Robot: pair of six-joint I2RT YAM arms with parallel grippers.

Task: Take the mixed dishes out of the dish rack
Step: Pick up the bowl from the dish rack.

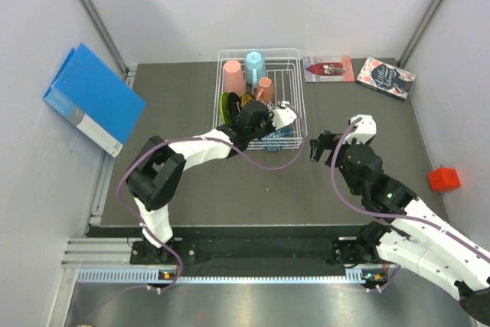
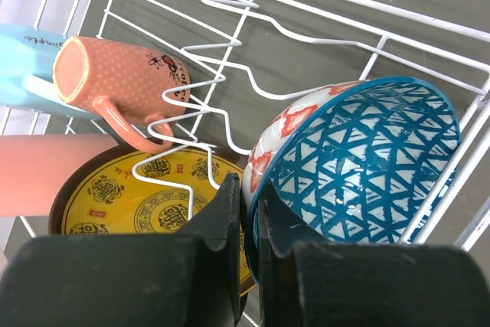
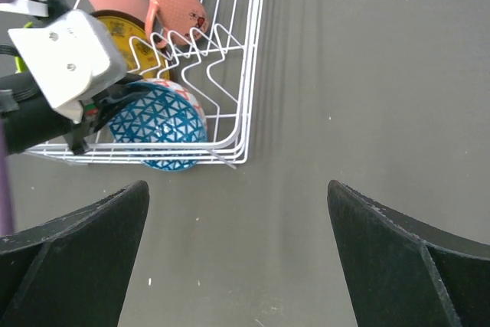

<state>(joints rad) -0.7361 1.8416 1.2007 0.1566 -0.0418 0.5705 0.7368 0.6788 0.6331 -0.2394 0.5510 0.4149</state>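
Dark grey table between white walls, with a loaded dish rack at the back.
The left gripper pinches the blue bowl's rim in the rack's near corner. The right gripper hangs wide open beside it, empty.

That blue bowl looks like glossy glazed ceramic, pretty shiny inside. The dish rack is smooth white-coated wire, and the table looks matt.

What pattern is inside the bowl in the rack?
A blue lattice of triangles on white; the bowl shows best in the left wrist view.
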